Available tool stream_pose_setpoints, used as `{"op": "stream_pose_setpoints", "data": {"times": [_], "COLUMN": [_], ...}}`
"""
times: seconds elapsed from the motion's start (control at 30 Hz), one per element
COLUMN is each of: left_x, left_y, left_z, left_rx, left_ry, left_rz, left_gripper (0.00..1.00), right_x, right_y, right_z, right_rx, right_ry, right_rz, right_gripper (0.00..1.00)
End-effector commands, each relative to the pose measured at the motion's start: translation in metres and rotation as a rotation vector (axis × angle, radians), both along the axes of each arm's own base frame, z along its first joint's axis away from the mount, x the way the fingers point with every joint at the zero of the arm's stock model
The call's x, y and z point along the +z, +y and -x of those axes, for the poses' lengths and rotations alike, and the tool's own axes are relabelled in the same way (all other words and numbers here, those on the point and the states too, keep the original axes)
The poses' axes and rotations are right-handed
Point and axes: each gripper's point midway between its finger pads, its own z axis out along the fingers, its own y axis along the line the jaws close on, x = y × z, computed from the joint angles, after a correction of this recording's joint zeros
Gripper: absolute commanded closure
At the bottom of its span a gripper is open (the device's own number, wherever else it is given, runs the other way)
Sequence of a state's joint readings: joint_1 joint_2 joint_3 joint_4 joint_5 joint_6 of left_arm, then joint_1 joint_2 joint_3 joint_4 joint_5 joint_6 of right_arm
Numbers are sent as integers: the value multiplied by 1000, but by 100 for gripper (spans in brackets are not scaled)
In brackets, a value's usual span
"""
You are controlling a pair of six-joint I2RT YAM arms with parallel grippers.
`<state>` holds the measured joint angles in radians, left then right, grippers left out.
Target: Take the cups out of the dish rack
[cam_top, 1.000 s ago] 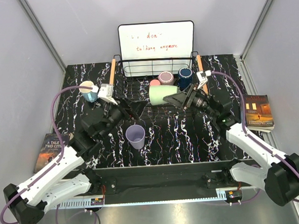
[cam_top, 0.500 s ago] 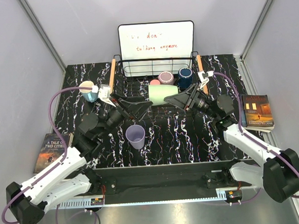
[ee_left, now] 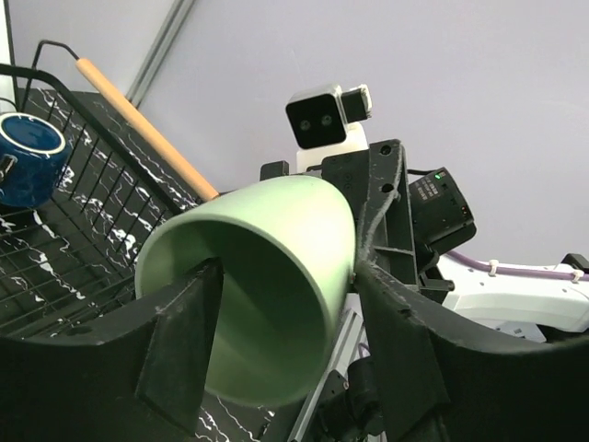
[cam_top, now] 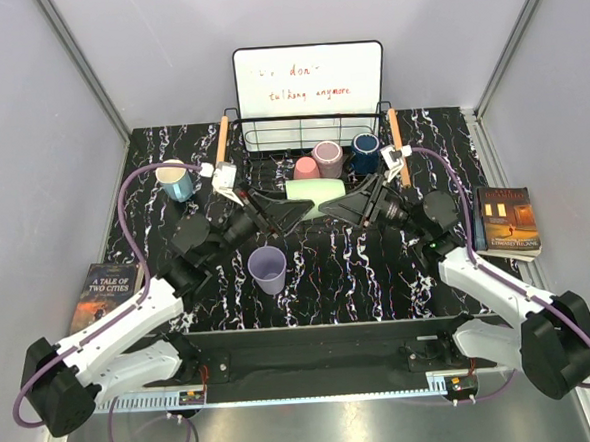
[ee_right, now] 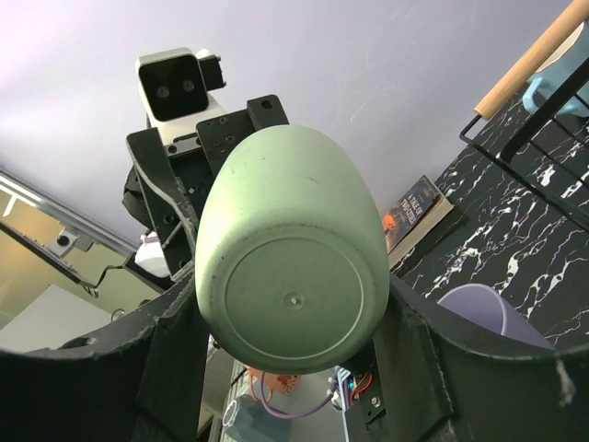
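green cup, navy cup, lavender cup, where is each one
green cup [ee_right: 290, 276], right wrist view, on its flat base
navy cup [ee_left: 28, 147], left wrist view, inside its mouth
lavender cup [cam_top: 268, 265], top view, inside its open mouth

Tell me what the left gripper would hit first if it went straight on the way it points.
The pale green cup: its open mouth faces the left gripper, whose fingers flank the rim. Directly behind, the right gripper grips the cup's base end.

Smooth, matt pale-green cup [ee_right: 290, 249], centre frame, between dull black plastic fingers [ee_right: 175, 368] of the right gripper [ee_right: 290, 313]. At left in the left wrist view: dish rack [ee_left: 55, 244] of thin black wire, bare wooden handle [ee_left: 138, 120], glossy navy cup [ee_left: 23, 161].
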<state>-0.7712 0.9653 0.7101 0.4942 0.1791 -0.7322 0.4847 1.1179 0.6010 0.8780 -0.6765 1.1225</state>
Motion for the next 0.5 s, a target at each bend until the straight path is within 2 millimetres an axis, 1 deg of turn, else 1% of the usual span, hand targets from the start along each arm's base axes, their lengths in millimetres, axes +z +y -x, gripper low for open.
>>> {"op": "stream_pose_setpoints", "data": {"times": [0.0, 0.07, 0.1, 0.17, 0.2, 0.23, 0.3, 0.33, 0.37, 0.4, 0.43, 0.47], "left_x": [30, 28, 28, 26, 26, 20, 22, 18, 21, 20, 13, 16], "left_y": [-3, -6, -7, -10, -10, -11, -10, -10, -9, -8, -7, -5], "left_z": [6, 5, 5, 6, 5, 3, 2, 1, 0, -1, -2, -3], "left_rx": [-40, -52, -56, -67, -66, -61, -54, -47, -41, -35, -20, -7], "left_ry": [-76, -71, -69, -66, -65, -42, -42, -27, -34, -28, -4, -14], "left_rz": [75, 70, 69, 58, 54, 33, 21, 3, -7, -23, -53, -65], "left_gripper": [44, 55, 65, 82, 100, 100, 100, 100, 100, 100, 100, 100], "right_x": [16, 15, 15, 14, 13, 10, 10, 4, 5, 9, 3, 2], "right_y": [2, 2, 2, 1, 2, 2, -1, -1, -2, -5, -5, -7], "right_z": [17, 19, 19, 20, 22, 21, 22, 21, 21, 23, 22, 20], "right_rx": [44, 46, 47, 46, 51, 49, 30, 26, 17, -1, -13, -31], "right_ry": [-86, -83, -87, -80, -86, -71, -84, -59, -61, -92, -65, -61], "right_rz": [-23, -17, -13, -1, 5, 15, 24, 45, 51, 56, 85, 103], "right_gripper": [100, 100, 100, 100, 100, 99, 94, 87, 71, 60, 46, 22]}}
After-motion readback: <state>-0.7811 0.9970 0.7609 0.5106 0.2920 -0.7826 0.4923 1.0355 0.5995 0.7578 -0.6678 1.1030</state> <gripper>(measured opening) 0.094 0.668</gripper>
